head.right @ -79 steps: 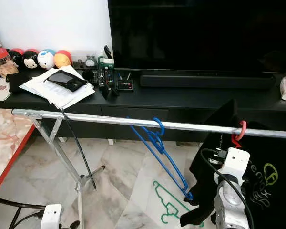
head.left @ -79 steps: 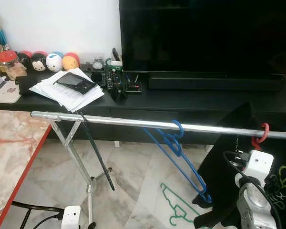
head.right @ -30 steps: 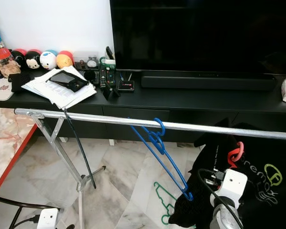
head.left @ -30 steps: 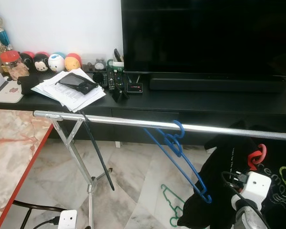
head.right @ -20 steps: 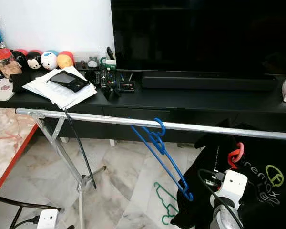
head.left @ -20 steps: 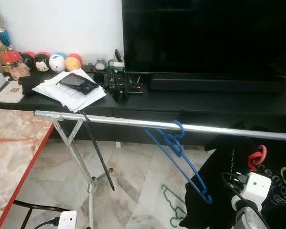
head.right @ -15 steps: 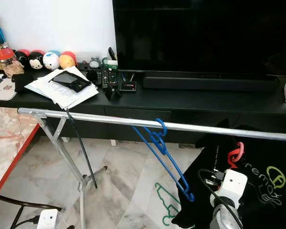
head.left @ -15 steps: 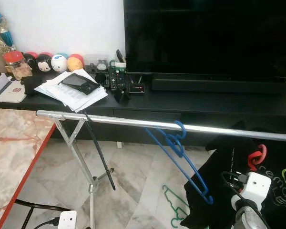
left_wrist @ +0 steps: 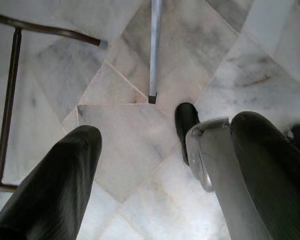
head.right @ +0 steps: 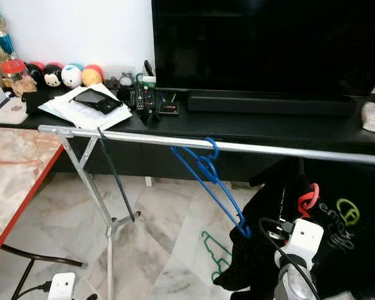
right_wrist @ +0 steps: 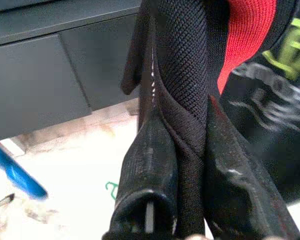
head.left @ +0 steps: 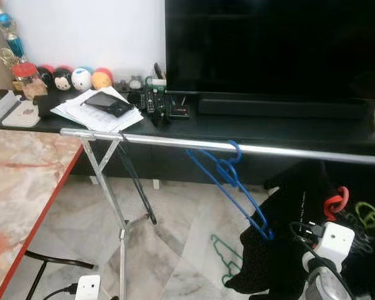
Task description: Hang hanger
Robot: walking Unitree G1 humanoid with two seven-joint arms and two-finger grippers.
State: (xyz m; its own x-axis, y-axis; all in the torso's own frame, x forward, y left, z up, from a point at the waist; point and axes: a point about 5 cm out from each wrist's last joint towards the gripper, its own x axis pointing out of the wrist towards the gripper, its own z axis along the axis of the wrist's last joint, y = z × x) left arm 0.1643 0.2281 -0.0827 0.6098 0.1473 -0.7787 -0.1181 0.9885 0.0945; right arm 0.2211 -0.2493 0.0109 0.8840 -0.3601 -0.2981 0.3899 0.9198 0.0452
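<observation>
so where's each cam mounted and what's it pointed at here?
Left and right eye views: head, facing forward and down at the metal rail, blue hanger and TV console; both wrists show.
Left wrist view: looks down at marble floor past the open left end effector.
Right wrist view: right end effector clamped on the black garment with its red hanger.
Shared: blue hanger, black garment.

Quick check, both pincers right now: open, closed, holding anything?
Left pincer: open, empty, hanging above the marble floor.
Right pincer: closed on the black shirt with the red hanger.
</observation>
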